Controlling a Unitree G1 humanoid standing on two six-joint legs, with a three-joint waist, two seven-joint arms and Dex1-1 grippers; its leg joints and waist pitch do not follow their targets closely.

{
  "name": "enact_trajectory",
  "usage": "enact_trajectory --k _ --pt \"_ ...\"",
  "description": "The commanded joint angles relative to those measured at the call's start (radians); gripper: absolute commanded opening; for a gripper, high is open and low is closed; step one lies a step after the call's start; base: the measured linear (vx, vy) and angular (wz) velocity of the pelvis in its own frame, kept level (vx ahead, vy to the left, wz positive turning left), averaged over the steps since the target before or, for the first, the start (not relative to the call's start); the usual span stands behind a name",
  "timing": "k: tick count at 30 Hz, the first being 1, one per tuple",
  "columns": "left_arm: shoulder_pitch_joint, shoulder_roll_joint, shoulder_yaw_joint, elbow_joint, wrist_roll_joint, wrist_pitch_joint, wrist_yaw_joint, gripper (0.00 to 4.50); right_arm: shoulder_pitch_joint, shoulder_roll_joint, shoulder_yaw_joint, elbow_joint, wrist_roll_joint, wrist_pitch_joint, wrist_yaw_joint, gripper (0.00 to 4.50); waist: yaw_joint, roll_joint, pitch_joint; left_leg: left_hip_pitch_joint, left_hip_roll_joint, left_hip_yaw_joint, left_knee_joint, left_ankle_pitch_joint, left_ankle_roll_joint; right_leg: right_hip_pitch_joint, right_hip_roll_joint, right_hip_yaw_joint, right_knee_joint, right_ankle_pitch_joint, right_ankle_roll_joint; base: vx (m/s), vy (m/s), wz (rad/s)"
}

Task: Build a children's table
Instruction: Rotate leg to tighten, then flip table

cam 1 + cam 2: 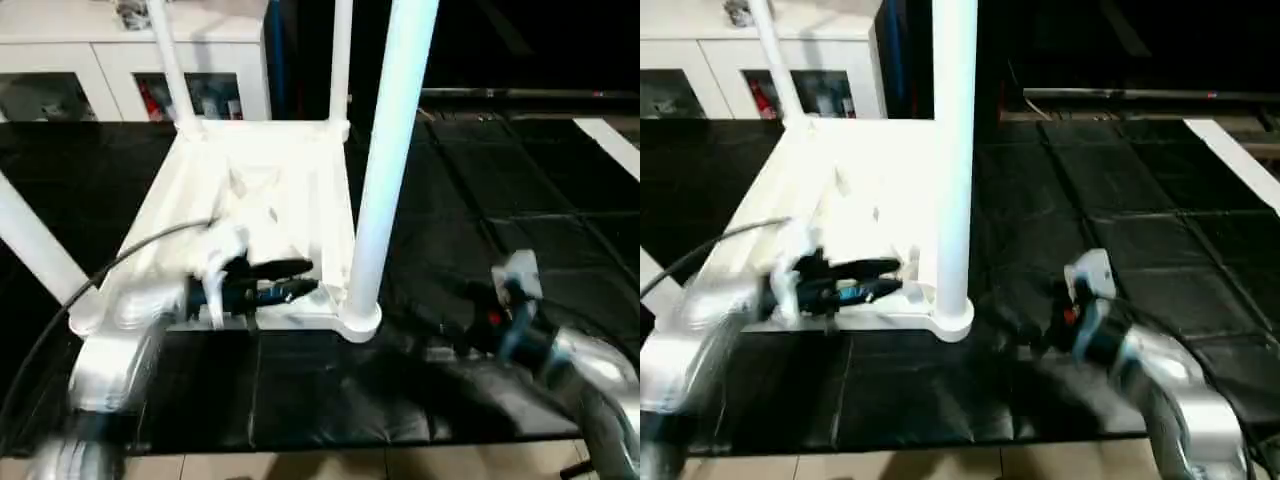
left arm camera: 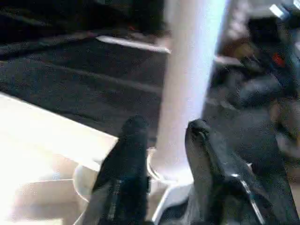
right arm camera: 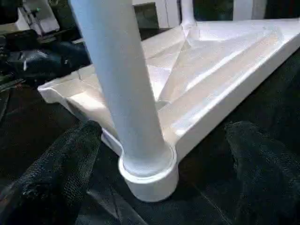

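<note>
A white leg (image 1: 953,160) stands upright in the near corner socket (image 1: 952,322) of the upturned children's table (image 1: 855,210). The left pincer (image 1: 902,277) lies beside it, fingers slightly parted.

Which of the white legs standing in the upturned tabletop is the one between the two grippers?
Start at the white plastic rectangular tabletop, lying ribbed side up on the black padded mat. Go to its near corner on the robot's right, where a white tubular leg stands in the round socket. It looks thickest, being closest to the camera, with the left gripper beside its base.
</note>
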Motion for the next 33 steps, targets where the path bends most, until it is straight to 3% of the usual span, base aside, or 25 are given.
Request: enact_trajectory --k 1,2,3,4,5,8,10,13,15,19,21,22,23,24,25,26,27,28,29,30,31,32,33 --pt "0.046 -0.054 0.050 -0.064 0.021 0.014 0.145 1.85 0.012 0.033 0.021 -0.026 -0.050 -0.013 -0.091 4.50 -0.009 -0.012 -0.049 -0.009 -0.017 0.024 -0.071 -0.317 0.034 0.045 -0.007 0.019 -0.093 -0.529 -0.093 0.000 0.000 0.00" --pt "0.074 -0.082 0.066 -0.073 0.047 -0.004 0.194 2.09 0.019 0.055 0.035 -0.030 -0.075 -0.018 -0.129 4.50 -0.010 -0.013 -0.051 -0.009 -0.017 0.023 -0.069 -0.317 0.029 0.045 -0.008 0.018 -0.093 -0.545 -0.080 0.000 0.000 0.00" --pt "0.127 -0.120 0.093 -0.099 0.065 -0.014 0.267 2.09 0.040 0.099 0.057 -0.038 -0.104 -0.041 -0.187 4.50 -0.014 -0.023 -0.048 -0.012 -0.024 0.024 -0.068 -0.322 0.025 0.042 -0.005 0.013 -0.105 -0.591 -0.044 0.000 0.000 0.00" --pt "0.148 -0.132 0.104 -0.113 0.061 -0.011 0.294 2.21 0.049 0.117 0.064 -0.041 -0.115 -0.052 -0.208 4.50 -0.017 -0.015 -0.048 -0.012 -0.024 0.022 -0.069 -0.334 0.016 0.039 -0.008 0.012 -0.111 -0.623 -0.020 0.000 0.000 0.00" --pt "0.169 -0.143 0.115 -0.121 0.064 -0.017 0.316 2.21 0.057 0.135 0.070 -0.041 -0.128 -0.067 -0.230 4.50 -0.023 -0.014 -0.049 -0.010 -0.030 0.017 -0.068 -0.361 0.016 0.038 -0.005 0.003 -0.121 -0.660 0.007 0.000 0.000 0.00" --pt "0.247 -0.145 0.130 -0.144 0.098 -0.055 0.358 2.26 0.087 0.181 0.093 -0.050 -0.145 -0.119 -0.268 4.50 -0.036 -0.014 -0.045 -0.010 -0.026 0.010 -0.074 -0.405 0.019 0.034 -0.002 -0.004 -0.128 -0.647 0.023 0.000 0.000 0.00" --pt "0.302 -0.142 0.142 -0.178 0.096 -0.059 0.391 2.26 0.117 0.194 0.127 -0.066 -0.150 -0.125 -0.275 4.50 -0.044 -0.011 -0.043 -0.009 -0.023 0.005 -0.080 -0.444 0.019 0.036 -0.002 -0.008 -0.132 -0.650 0.025 0.000 0.000 0.00" --pt "0.298 -0.164 0.152 -0.193 0.094 -0.048 0.430 2.26 0.131 0.194 0.158 -0.049 -0.184 -0.134 -0.284 4.50 -0.051 -0.007 -0.041 0.001 -0.018 -0.001 -0.085 -0.482 0.019 0.035 0.001 -0.004 -0.133 -0.599 -0.001 0.000 0.000 0.00" --pt "0.293 -0.162 0.136 -0.193 0.115 -0.045 0.452 2.26 0.132 0.209 0.157 -0.044 -0.182 -0.136 -0.300 4.50 -0.054 -0.005 -0.040 0.000 -0.015 -0.005 -0.092 -0.505 0.019 0.043 -0.001 -0.003 -0.133 -0.582 -0.010 0.000 0.000 0.00" --pt "0.292 -0.161 0.122 -0.191 0.121 -0.046 0.481 2.26 0.137 0.211 0.169 -0.039 -0.196 -0.152 -0.313 4.50 -0.055 -0.005 -0.041 -0.005 -0.018 -0.005 -0.091 -0.482 0.018 0.045 -0.005 0.004 -0.129 -0.568 -0.012 0.000 0.000 0.00" --pt "0.294 -0.158 0.115 -0.194 0.122 -0.044 0.485 2.26 0.141 0.206 0.176 -0.038 -0.205 -0.158 -0.316 4.50 -0.053 -0.006 -0.049 -0.030 -0.016 0.001 -0.085 -0.330 0.039 0.046 -0.001 0.012 -0.120 -0.418 -0.059 0.000 0.000 0.00" --pt "0.293 -0.157 0.113 -0.194 0.120 -0.045 0.486 2.26 0.143 0.200 0.183 -0.036 -0.213 -0.161 -0.318 4.50 -0.050 -0.005 -0.058 -0.039 -0.018 0.010 -0.074 -0.191 0.062 0.040 0.007 0.015 -0.107 -0.261 -0.115 0.000 0.000 0.00" --pt "0.293 -0.153 0.110 -0.193 0.131 -0.040 0.496 2.26 0.144 0.197 0.187 -0.034 -0.217 -0.164 -0.319 4.50 -0.049 -0.006 -0.069 -0.051 -0.025 0.020 -0.059 -0.020 0.115 0.026 0.022 0.009 -0.097 -0.081 -0.177 0.000 0.000 0.00" --pt "0.292 -0.154 0.110 -0.193 0.134 -0.039 0.502 2.26 0.144 0.196 0.188 -0.034 -0.220 -0.165 -0.319 4.50 -0.051 -0.006 -0.079 -0.056 -0.033 0.024 -0.046 0.031 0.141 0.021 0.025 0.005 -0.092 -0.029 -0.197 0.000 0.000 0.00" --pt "0.291 -0.154 0.109 -0.192 0.133 -0.038 0.506 2.26 0.143 0.196 0.189 -0.032 -0.221 -0.167 -0.320 4.50 -0.050 -0.004 -0.096 -0.069 -0.043 0.026 -0.026 0.103 0.208 0.012 0.027 -0.006 -0.086 0.035 -0.229 0.000 0.000 0.00" --pt "0.291 -0.155 0.107 -0.190 0.131 -0.040 0.508 2.26 0.141 0.197 0.189 -0.030 -0.223 -0.168 -0.320 4.50 -0.051 -0.007 -0.096 -0.069 -0.043 0.028 -0.024 0.052 0.219 0.011 0.025 -0.008 -0.094 -0.022 -0.227 0.000 0.000 0.00" --pt "0.291 -0.155 0.107 -0.190 0.131 -0.040 0.508 2.26 0.141 0.197 0.189 -0.030 -0.223 -0.168 -0.320 4.50 -0.052 -0.010 -0.088 -0.065 -0.038 0.030 -0.033 -0.067 0.210 0.009 0.021 -0.012 -0.104 -0.159 -0.213 0.000 0.000 0.00" --pt "0.290 -0.153 0.104 -0.188 0.129 -0.043 0.509 2.26 0.139 0.196 0.191 -0.027 -0.225 -0.171 -0.320 4.50 -0.056 -0.008 -0.074 -0.048 -0.029 0.026 -0.039 -0.295 0.157 0.003 0.015 -0.021 -0.122 -0.443 -0.142 -0.063 -0.007 0.00" --pt "0.290 -0.152 0.102 -0.187 0.127 -0.043 0.511 2.26 0.138 0.195 0.192 -0.025 -0.225 -0.172 -0.320 4.50 -0.065 -0.005 -0.058 -0.022 -0.030 0.018 -0.037 -0.478 0.088 -0.009 0.016 -0.041 -0.152 -0.688 -0.024 -0.063 -0.007 0.00" --pt "0.290 -0.151 0.101 -0.187 0.126 -0.044 0.512 2.26 0.137 0.195 0.193 -0.024 -0.226 -0.173 -0.320 4.50 -0.075 -0.004 -0.046 -0.009 -0.031 0.010 -0.039 -0.548 0.060 -0.014 0.023 -0.060 -0.172 -0.762 0.034 -0.066 -0.007 -0.09" --pt "0.288 -0.147 0.097 -0.183 0.125 -0.047 0.515 2.26 0.134 0.192 0.199 -0.019 -0.230 -0.177 -0.321 4.50 -0.088 0.025 -0.018 -0.017 0.017 -0.017 -0.112 -0.778 0.040 0.044 0.055 -0.127 -0.145 -0.678 0.082 0.000 0.000 0.00" --pt "0.288 -0.147 0.097 -0.183 0.125 -0.047 0.515 2.26 0.134 0.192 0.199 -0.019 -0.230 -0.177 -0.321 4.50 -0.047 0.041 -0.023 -0.086 0.065 -0.030 -0.183 -0.859 0.033 0.134 0.026 -0.057 0.082 -0.432 0.005 0.000 0.000 0.00" --pt "0.288 -0.145 0.094 -0.183 0.124 -0.048 0.520 2.26 0.131 0.186 0.209 -0.014 -0.234 -0.180 -0.322 4.50 0.007 0.036 -0.015 -0.058 0.071 0.022 -0.193 -0.894 0.051 0.084 0.032 -0.026 0.106 -0.230 -0.054 0.000 0.000 0.00"
